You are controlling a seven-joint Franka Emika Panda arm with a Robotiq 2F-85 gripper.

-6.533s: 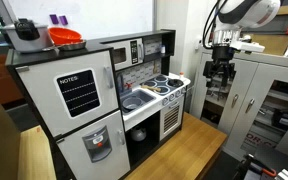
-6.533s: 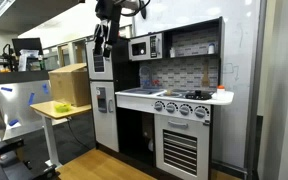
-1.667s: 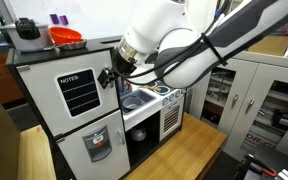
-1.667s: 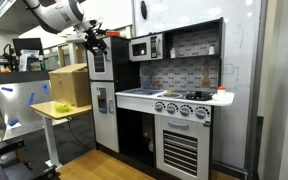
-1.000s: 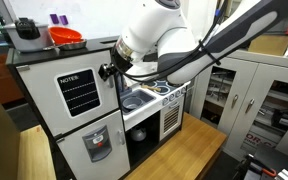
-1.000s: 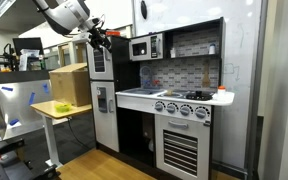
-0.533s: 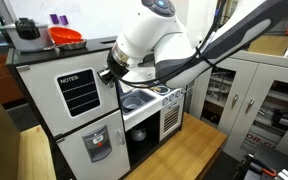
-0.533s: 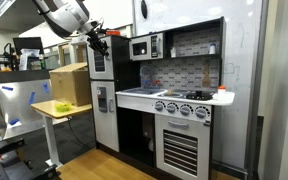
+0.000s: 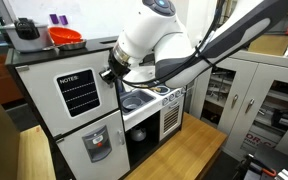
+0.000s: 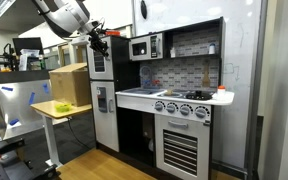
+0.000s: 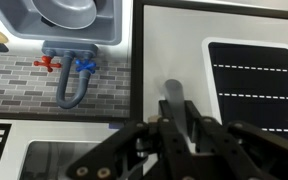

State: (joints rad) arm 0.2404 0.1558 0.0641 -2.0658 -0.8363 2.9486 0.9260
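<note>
1. My end effector point(image 11: 184, 126) is closed on the grey door handle point(image 11: 172, 95). In the wrist view the dark fingers point(image 11: 162, 130) sit tight on either side of the handle's lower end, with no gap that I can see.
2. In both exterior views the end effector point(image 9: 109, 72) point(image 10: 97, 42) is against the edge of the toy kitchen's upper fridge door point(image 9: 39, 100). The handle itself is hidden there behind the fingers and the arm.
3. The handle stands on the white face of that door point(image 11: 169, 45), close to the door's edge.
4. Just beside the handle, further in on the door, is the black notes panel point(image 11: 254, 80) with dashed white lines. An exterior view shows its "NOTES" heading point(image 9: 79, 92).
5. Across the door edge from the handle is the brick-patterned back wall with the grey faucet point(image 11: 69, 80) and its red and blue taps.
6. Past the faucet from the handle, the sink point(image 11: 74, 15) point(image 9: 134, 100) sits in the counter point(image 10: 134, 93).
7. The microwave point(image 10: 142, 47) hangs above the counter, on the sink side of the handle.
8. Below the handle is the lower fridge door point(image 9: 96, 147) with its dispenser.
9. Above the handle, on the fridge top, are an orange bowl point(image 9: 66, 38) and a grey pot point(image 9: 26, 33).
</note>
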